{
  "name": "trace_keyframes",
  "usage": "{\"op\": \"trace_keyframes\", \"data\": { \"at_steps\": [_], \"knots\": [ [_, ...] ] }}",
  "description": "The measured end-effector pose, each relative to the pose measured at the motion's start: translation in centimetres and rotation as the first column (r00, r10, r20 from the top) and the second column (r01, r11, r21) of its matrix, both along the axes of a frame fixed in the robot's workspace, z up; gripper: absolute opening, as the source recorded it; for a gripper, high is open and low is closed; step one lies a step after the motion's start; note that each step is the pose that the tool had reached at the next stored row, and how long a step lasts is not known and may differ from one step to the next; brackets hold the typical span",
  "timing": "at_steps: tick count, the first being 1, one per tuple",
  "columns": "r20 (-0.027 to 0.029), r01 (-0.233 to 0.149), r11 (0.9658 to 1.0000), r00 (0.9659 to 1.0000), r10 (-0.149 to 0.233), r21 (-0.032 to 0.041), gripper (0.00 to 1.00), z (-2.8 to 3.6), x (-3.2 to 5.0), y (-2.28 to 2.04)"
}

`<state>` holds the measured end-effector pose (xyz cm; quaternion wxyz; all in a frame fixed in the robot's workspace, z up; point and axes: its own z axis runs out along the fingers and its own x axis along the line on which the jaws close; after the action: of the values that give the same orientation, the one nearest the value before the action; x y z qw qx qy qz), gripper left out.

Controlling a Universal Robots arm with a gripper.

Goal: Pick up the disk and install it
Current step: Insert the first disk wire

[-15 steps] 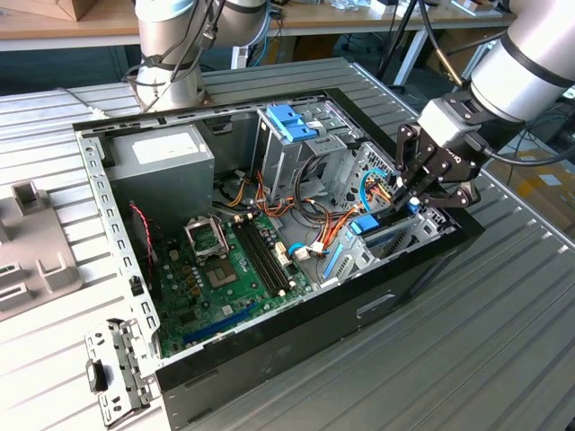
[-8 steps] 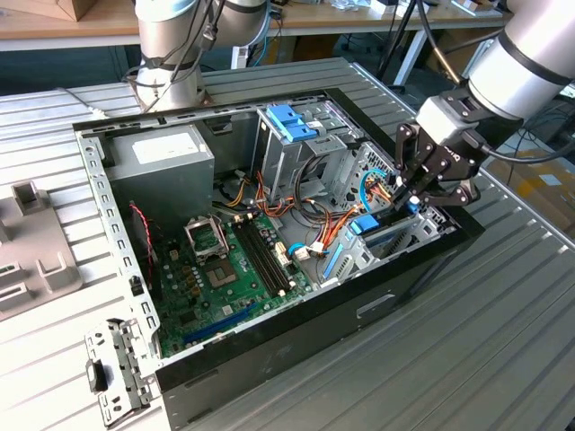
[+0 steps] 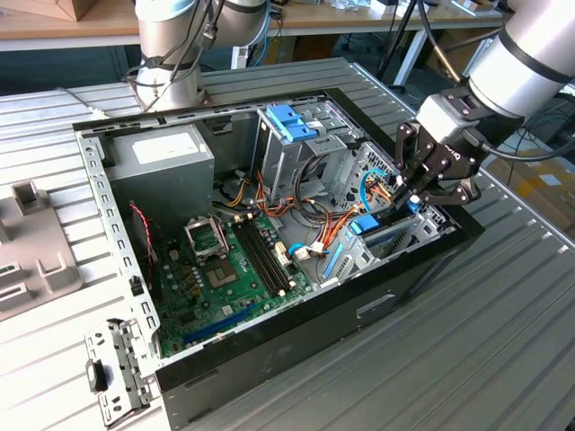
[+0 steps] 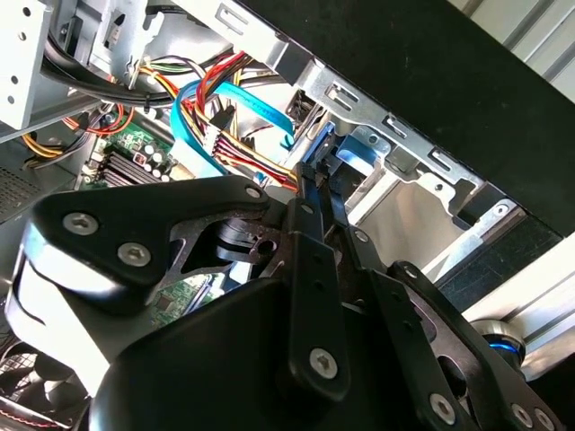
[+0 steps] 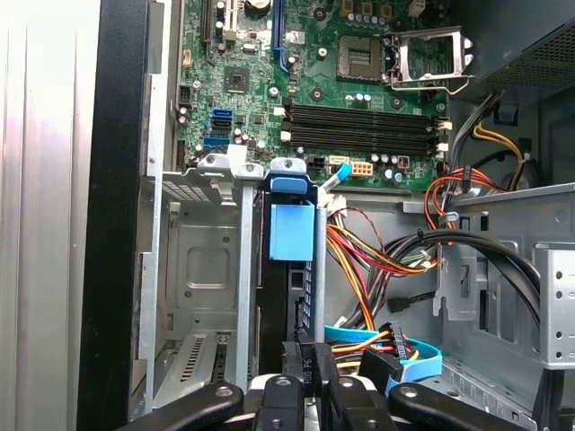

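Gripper is down inside the open PC case, at the lower drive bay near the front wall. Its fingers look pinched together on the edge of the disk, dark body with light-blue carrier rail, standing upright in the bay slot. Pickup done, disk mostly inserted (full seating can't be judged). Motherboard and cables sit alongside.

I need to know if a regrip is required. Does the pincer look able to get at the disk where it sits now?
Probably yes. The pincer is already down at the disk, which stands on edge in a bay slot of the case; nothing visibly blocks it from above, though orange cables lie beside.
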<state>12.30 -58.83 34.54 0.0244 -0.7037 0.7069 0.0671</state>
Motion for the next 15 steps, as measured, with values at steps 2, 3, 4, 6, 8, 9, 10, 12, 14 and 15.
{"op": "trace_keyframes", "data": {
  "at_steps": [2,3,4,6,8,9,10,12,14,15],
  "knots": [
    [0.0000,0.000,1.0000,1.0000,0.000,0.0001,0.17,-0.07,-0.01,0.00],
    [0.0000,0.000,1.0000,1.0000,0.000,0.0001,0.17,-0.08,-0.03,0.00],
    [0.0000,0.000,1.0000,1.0000,0.000,0.0001,0.17,-0.11,-0.05,0.00],
    [0.0000,0.000,1.0000,1.0000,0.000,0.0002,0.17,-0.15,-0.08,0.00],
    [0.0000,0.000,1.0000,1.0000,0.000,0.0002,0.17,-0.21,-0.08,-0.01],
    [0.0000,0.000,1.0000,1.0000,0.000,0.0002,0.17,-0.23,-0.08,-0.04],
    [0.0000,0.000,1.0000,1.0000,0.000,0.0002,0.17,-0.25,-0.08,-0.07],
    [0.0000,0.000,1.0000,1.0000,0.000,0.0002,0.17,-0.26,-0.08,-0.16],
    [0.0000,0.000,1.0000,1.0000,0.000,0.0005,0.17,-0.26,-0.08,-0.20],
    [0.0000,0.000,1.0000,1.0000,0.000,0.0007,0.17,-0.22,-0.08,-0.21]
  ]
}}
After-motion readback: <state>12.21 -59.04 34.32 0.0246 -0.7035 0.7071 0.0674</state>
